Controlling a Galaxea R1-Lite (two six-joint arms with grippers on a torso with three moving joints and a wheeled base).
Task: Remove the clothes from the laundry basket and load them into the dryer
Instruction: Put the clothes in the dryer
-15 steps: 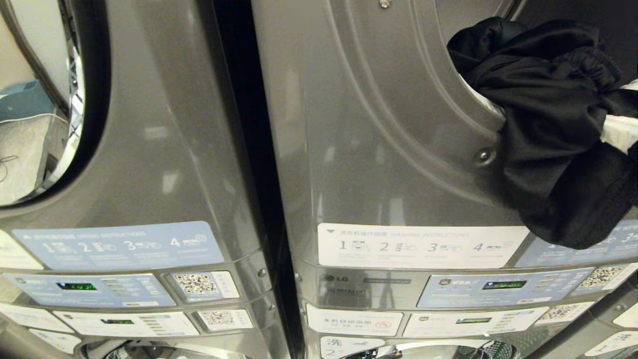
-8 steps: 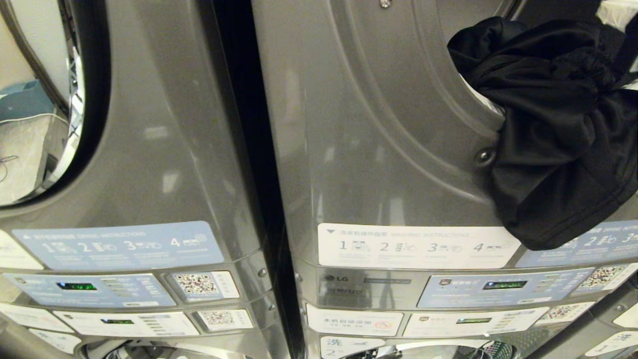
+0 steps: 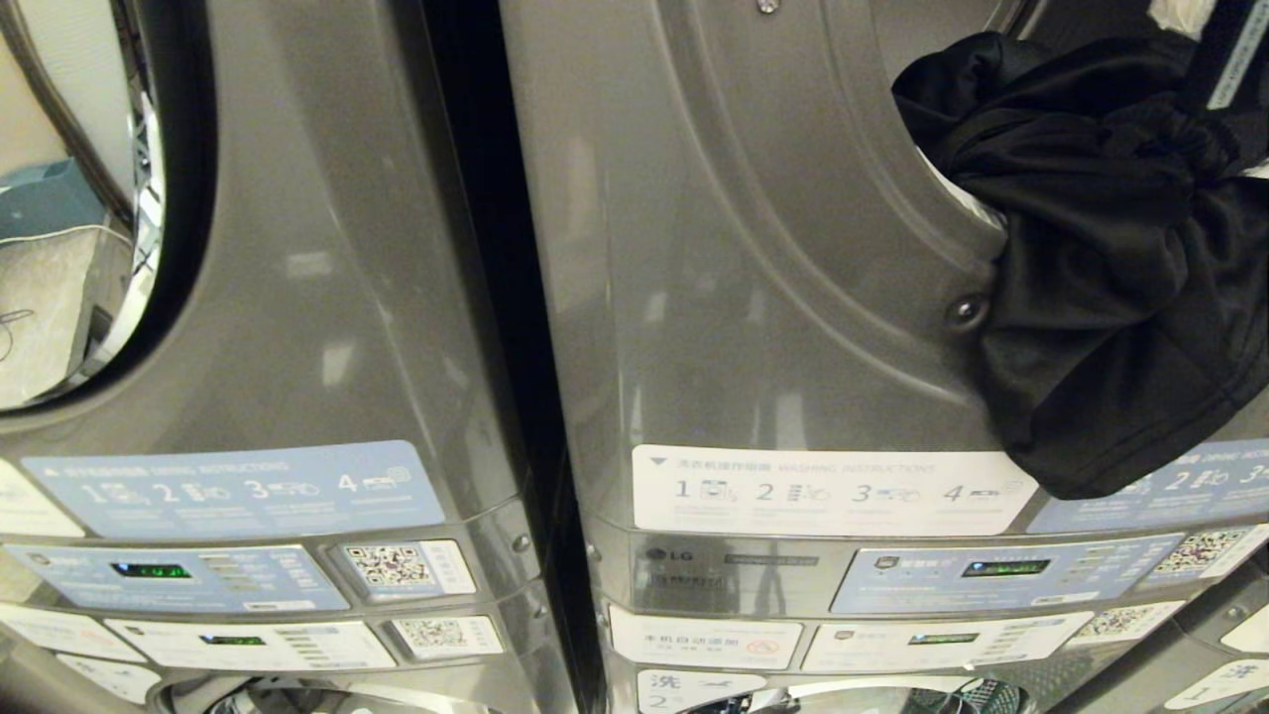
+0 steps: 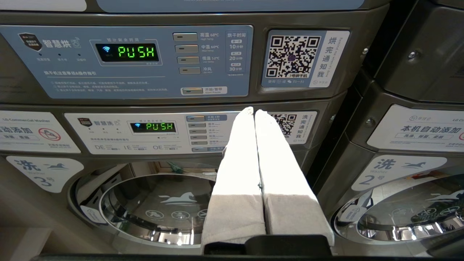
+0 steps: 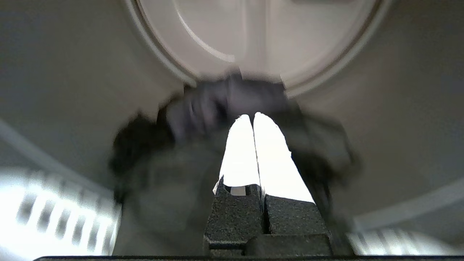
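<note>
In the head view, a black garment (image 3: 1110, 258) lay bunched in the round opening of the dryer (image 3: 753, 248), at the right edge of the machine's grey front, with a good part of it spilling over the lower lip and hanging down the front panel as far as the white instruction label (image 3: 833, 491). Only a sliver of the right arm showed at the upper right corner, above the cloth; the laundry basket was in none of the views. In the left wrist view, the left gripper (image 4: 253, 110) pointed at the control panels (image 4: 127, 61) of the neighbouring stack, its white fingers pressed together on nothing, parked well apart from the work. In the right wrist view, blurred, the right gripper (image 5: 252, 116) had its white fingers closed against each other with no cloth visibly between them, tips aimed at the dark heap at the rim of the drum. That view alone showed the pale drum interior beyond the garment, while only the head view showed how much fabric hung outside. The likely risk, in my judgement, was the overhanging weight dragging the whole garment out and down the front; a push with closed fingers might also slide past the slippery cloth or pack it on the lip, where the door could later trap it.
</note>
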